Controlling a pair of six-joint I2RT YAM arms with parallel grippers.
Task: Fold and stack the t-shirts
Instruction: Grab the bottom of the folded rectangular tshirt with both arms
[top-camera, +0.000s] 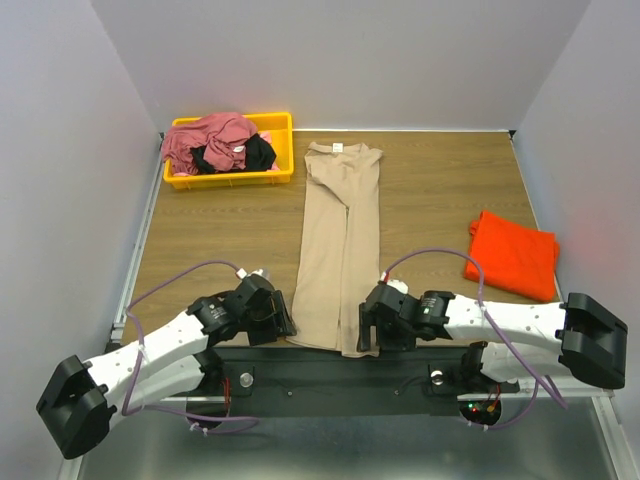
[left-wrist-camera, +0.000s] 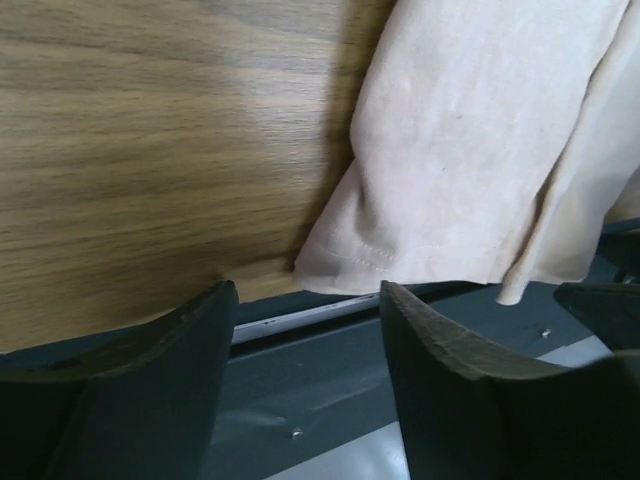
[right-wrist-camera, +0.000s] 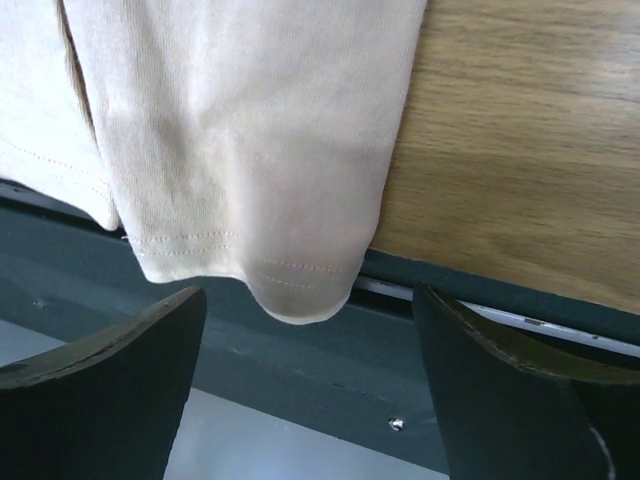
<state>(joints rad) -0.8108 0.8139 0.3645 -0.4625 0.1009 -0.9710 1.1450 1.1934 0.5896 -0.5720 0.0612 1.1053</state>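
Note:
A tan t-shirt (top-camera: 340, 240) lies folded lengthwise in a long strip down the table's middle, its hem hanging over the near edge. My left gripper (top-camera: 283, 325) is open around the hem's left corner (left-wrist-camera: 345, 260). My right gripper (top-camera: 368, 335) is open around the hem's right corner (right-wrist-camera: 300, 290). Neither touches the cloth. A folded orange-red t-shirt (top-camera: 512, 253) lies at the right. A dusty rose-red t-shirt (top-camera: 210, 138) and a black t-shirt (top-camera: 250, 155) are bunched in the yellow bin (top-camera: 280, 175).
The yellow bin stands at the back left corner. The dark metal frame (top-camera: 330, 365) runs along the table's near edge below the hem. Grey walls close in the left, back and right sides.

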